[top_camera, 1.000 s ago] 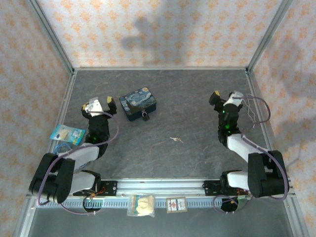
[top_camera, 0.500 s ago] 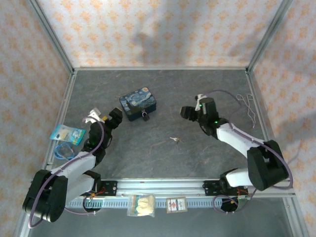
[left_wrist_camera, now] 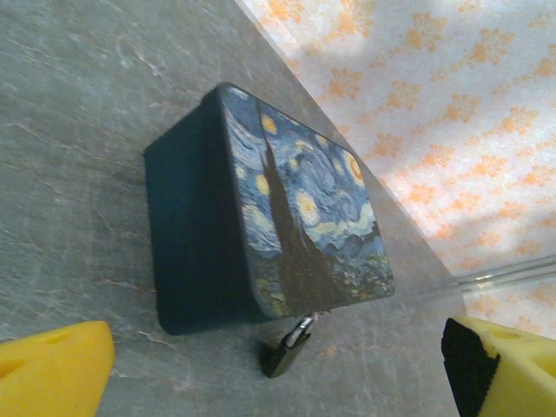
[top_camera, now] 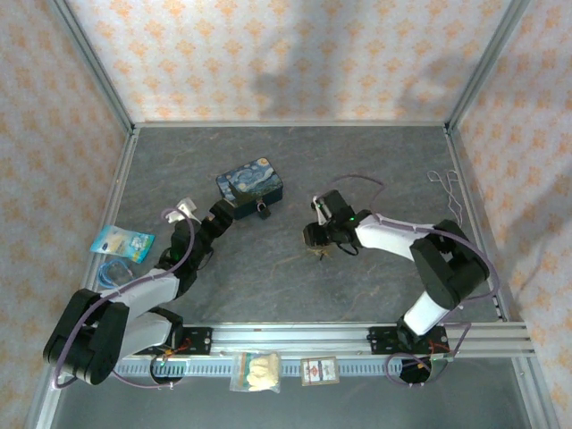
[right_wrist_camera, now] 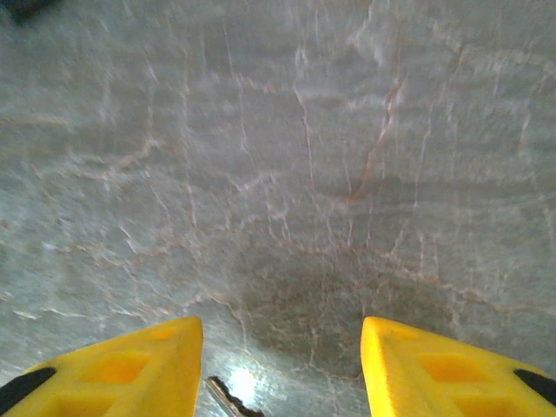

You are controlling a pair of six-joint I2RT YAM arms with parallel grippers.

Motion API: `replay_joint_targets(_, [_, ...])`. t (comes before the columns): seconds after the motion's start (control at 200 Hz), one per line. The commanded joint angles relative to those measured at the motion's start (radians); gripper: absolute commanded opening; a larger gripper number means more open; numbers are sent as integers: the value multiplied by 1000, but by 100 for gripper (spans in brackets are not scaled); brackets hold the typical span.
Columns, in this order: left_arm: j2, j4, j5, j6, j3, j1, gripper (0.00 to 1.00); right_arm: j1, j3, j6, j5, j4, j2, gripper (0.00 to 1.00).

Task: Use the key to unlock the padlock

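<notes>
Progress was slight: the right hand (right_wrist_camera: 278, 339) hung open just above the key (right_wrist_camera: 228, 398), nothing gripped. The left hand (top_camera: 221, 214) stood open near the padlock (left_wrist_camera: 287, 347), not yet unlocked.

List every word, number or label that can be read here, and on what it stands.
None can be read.
The small packet on the near rail: label too small to read.
The blue packet: print too blurred.
The painted box: a picture, no words.
</notes>
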Motion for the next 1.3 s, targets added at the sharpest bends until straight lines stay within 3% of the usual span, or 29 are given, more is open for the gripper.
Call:
replay_joint_targets(0.0, [-1,46,11,-11,33,-20,96,23,12,-30,68,-61,25,51])
replay_joint_targets(0.355, [-23,26,-14,-15,38,-24,96,88,-56,25,95,-77,-27,43])
replay_joint_targets(0.946, [-31,15,-29,-24,49,-34,96,108,-115,89,79,-81,-55,33])
replay_joint_targets(1.151, [-31,10,-18,-31,65,-39,96,155,-120,122,182,-99,-50,40])
replay_joint_targets(1.296, [-30,7,-23,-31,73,-41,96,164,-120,137,219,-94,-31,33])
